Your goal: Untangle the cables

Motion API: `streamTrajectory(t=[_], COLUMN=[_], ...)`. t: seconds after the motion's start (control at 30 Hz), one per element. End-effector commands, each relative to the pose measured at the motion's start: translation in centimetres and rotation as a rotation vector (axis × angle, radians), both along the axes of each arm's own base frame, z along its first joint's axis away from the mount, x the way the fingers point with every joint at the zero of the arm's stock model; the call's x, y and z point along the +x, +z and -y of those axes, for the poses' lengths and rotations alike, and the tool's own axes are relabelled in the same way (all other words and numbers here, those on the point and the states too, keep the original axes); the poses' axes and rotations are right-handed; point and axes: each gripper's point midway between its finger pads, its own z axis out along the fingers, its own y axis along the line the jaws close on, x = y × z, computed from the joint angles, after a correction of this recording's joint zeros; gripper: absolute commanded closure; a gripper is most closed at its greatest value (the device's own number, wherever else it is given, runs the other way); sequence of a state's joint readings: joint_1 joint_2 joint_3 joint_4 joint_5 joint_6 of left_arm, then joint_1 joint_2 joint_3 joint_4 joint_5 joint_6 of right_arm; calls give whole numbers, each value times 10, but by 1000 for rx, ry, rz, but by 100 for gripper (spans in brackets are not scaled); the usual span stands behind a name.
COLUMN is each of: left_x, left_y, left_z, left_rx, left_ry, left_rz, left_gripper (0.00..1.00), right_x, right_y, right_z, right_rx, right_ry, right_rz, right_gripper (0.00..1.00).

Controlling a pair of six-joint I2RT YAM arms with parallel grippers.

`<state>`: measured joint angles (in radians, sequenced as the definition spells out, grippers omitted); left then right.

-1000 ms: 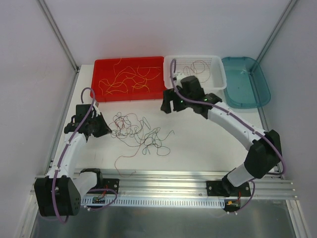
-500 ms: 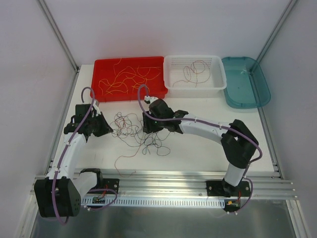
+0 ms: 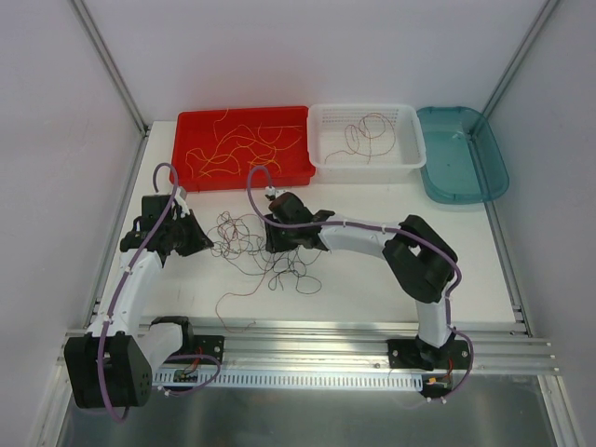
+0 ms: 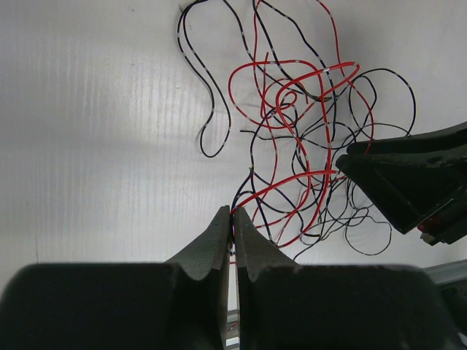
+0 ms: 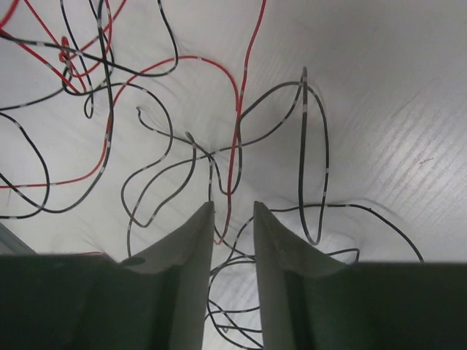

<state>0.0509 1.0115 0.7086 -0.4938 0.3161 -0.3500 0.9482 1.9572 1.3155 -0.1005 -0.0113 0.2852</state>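
The left gripper [image 4: 232, 213] is clenched, its two dark fingertips pressed together on the near edge of the hair-thin, curly red and black cables [image 4: 299, 138]. A red strand and a black one run out right at its tips, so it seems to pin at least one, though I cannot tell which. The rest of the clump fans out ahead of it and to its right on the white ribbed table [image 4: 95, 131], with one black loop lying apart, ahead and slightly left.

The right gripper [image 5: 233, 208] sits at the clump's opposite side, its jaws parted by a narrow gap and holding nothing. A red strand drops straight into that gap. Grey-black loops cross just ahead of the fingertips, and a tall black loop stands just to their right.

The step in hand looks like drawing out one strand while the other arm anchors the clump. To do it well, the right gripper should close on the red strand alone, low at the table, because black ones cross close beside it. It should then draw slowly away from the left gripper. If the whole clump drags along, it should let go and regrip nearer a free end.

Well beyond both grippers stand three containers:
- a red rectangular plastic tray [image 3: 242, 112] holding yellow strands
- a white perforated plastic basket [image 3: 365, 107] holding dark red strands
- a translucent teal plastic tub [image 3: 466, 158]

The basket is likely where this red strand belongs.
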Motion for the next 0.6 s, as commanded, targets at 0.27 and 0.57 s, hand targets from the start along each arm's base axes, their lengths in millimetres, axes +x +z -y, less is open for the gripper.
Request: streamTrajectory(t=[0.27, 0.57], left_x=[7, 6], left_y=[10, 8], left_z=[1, -6], left_rx=[17, 48], left_ry=[-24, 4], left_rz=[51, 53], left_gripper=[100, 100], right_x=[15, 23], right_y=[97, 283], right_z=[28, 150], right_rx=[-4, 123], right_ry=[-14, -169], right_rz=[212, 510], right_gripper=[99, 99])
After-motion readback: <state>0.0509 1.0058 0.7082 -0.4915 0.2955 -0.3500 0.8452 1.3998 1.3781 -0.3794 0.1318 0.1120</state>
